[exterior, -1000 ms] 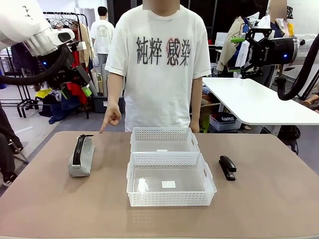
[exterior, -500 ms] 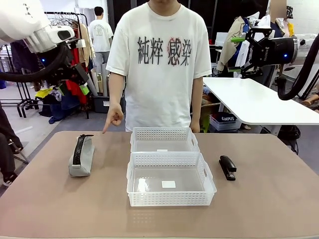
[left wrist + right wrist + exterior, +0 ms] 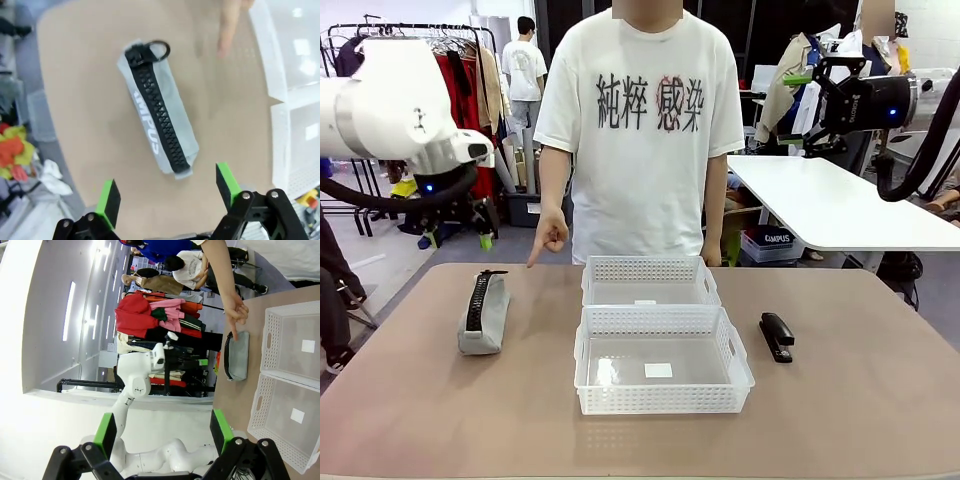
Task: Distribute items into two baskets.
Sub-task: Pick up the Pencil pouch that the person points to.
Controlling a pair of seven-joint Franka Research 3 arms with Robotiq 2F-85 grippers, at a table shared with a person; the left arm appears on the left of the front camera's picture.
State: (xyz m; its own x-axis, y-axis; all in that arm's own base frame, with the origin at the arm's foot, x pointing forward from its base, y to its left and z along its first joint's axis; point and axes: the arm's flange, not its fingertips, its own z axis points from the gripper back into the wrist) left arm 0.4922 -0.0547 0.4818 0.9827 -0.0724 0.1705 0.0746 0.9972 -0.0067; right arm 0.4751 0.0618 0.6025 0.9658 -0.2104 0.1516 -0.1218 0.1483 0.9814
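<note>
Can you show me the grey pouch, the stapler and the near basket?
grey pouch [image 3: 496,318]: front view, its grey fabric side.
stapler [image 3: 776,336]: front view, middle of its black top.
near basket [image 3: 660,399]: front view, its front lattice wall.

We see the left gripper [image 3: 167,192] spread wide well above the grey pouch [image 3: 157,107], which lies zipper-up on the table [image 3: 85,100]. A person's finger [image 3: 227,30] points nearby, with the baskets [image 3: 278,145] alongside.

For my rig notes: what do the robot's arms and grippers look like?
The left arm and right arm have rounded white shells, thick black hoses and a blue wrist light. The left gripper and right gripper are black with two green-padded fingers.
</note>
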